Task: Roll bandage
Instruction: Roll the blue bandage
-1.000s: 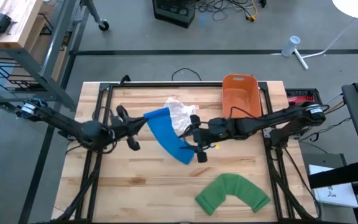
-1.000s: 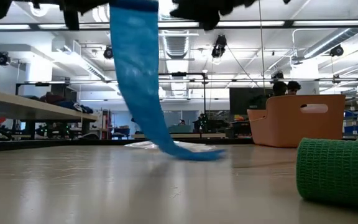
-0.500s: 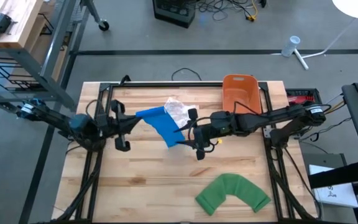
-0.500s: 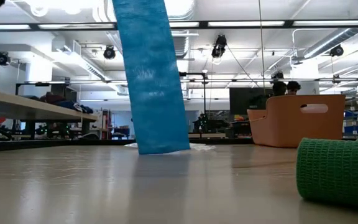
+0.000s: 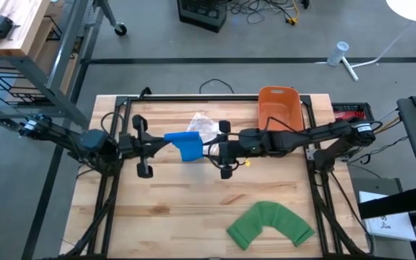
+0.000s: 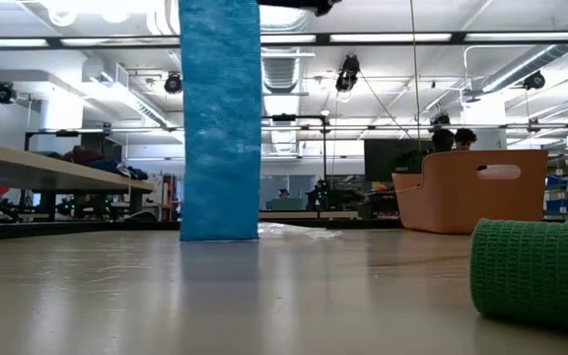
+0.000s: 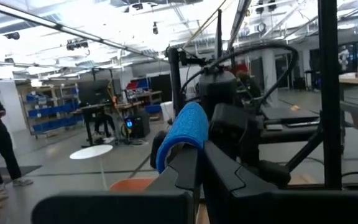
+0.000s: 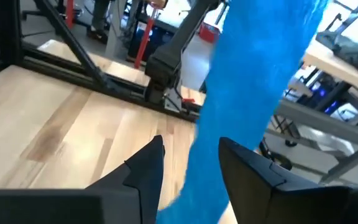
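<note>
Hanging limp from the clamped left gripper (image 5: pixel 159 139), blue bandage (image 5: pixel 187 145) looks soft, light; right gripper (image 8: pixel 188 165) is beside it half-open, best pinching its free lower end.

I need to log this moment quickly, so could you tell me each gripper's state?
Left gripper: shut on the blue bandage.
Right gripper: fingers open just short of the hanging blue bandage, not clamped.

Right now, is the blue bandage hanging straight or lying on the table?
Hanging straight: the blue bandage drops vertically from the left claw, shut on its top end, and its lower end reaches the table.
</note>
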`<state>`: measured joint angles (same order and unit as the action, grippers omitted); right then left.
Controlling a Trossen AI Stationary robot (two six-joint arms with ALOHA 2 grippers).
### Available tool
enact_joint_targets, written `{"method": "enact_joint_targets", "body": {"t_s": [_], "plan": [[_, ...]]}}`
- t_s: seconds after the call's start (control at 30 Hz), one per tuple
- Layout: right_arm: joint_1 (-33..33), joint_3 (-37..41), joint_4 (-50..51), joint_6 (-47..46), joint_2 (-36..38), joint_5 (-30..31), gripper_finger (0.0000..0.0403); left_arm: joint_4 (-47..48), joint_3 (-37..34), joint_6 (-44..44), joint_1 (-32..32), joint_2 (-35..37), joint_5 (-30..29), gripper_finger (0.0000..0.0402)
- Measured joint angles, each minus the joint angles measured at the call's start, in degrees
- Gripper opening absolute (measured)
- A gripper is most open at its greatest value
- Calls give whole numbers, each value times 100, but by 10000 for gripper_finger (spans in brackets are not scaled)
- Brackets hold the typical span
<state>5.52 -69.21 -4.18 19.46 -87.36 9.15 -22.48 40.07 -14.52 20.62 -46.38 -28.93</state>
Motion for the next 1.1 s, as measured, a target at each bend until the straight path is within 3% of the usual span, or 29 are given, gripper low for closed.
{"method": "enact_joint_targets", "body": {"t_s": [0.17,0.43,0.57,0.83,1.1], "plan": [[-5,-1,203,-9,-142,83,138,-7,163,-182,0,-145,0,3],[-7,-339,1238,221,-32,1083,119,281,379,-231,7,-161,-7,2],[-25,-616,1242,509,-29,1067,110,345,418,-101,7,-152,-7,1],[-26,-743,1447,-200,-21,1015,94,387,418,4,7,-154,-34,2],[-31,-744,1400,-301,-215,992,86,406,415,4,7,-180,-42,1]]}}
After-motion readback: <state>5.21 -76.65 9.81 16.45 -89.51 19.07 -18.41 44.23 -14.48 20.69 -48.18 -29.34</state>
